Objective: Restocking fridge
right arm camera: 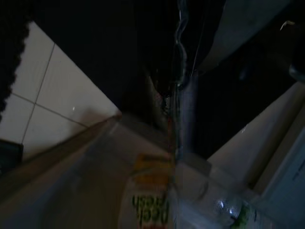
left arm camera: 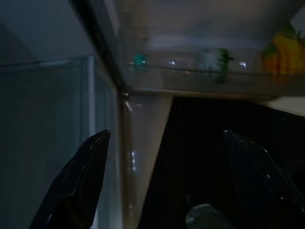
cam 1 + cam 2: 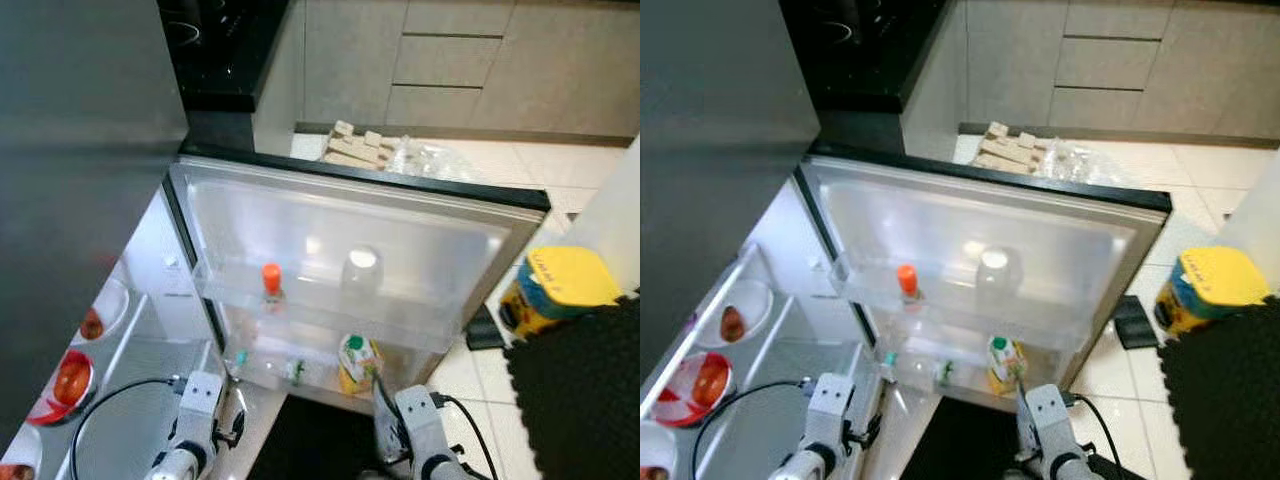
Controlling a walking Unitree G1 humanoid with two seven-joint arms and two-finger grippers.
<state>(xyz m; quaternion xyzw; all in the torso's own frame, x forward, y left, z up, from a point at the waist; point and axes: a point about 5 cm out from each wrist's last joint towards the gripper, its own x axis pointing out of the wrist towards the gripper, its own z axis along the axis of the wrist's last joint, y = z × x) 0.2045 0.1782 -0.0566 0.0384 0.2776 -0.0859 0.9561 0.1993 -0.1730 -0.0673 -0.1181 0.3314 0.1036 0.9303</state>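
The fridge door stands wide open in front of me. Its upper shelf holds a bottle with an orange cap and a clear jar with a white lid. A yellow juice carton and small green-capped bottles sit in the lower shelf. My left gripper is open and holds nothing. It hangs low by the hinge edge, below that lower shelf. My right arm hangs low just under the carton.
Inside the fridge at the left, bowls of tomatoes rest on glass shelves. A yellow canister stands at the right beside a black mat. Wooden blocks and a plastic bag lie on the tiled floor beyond the door.
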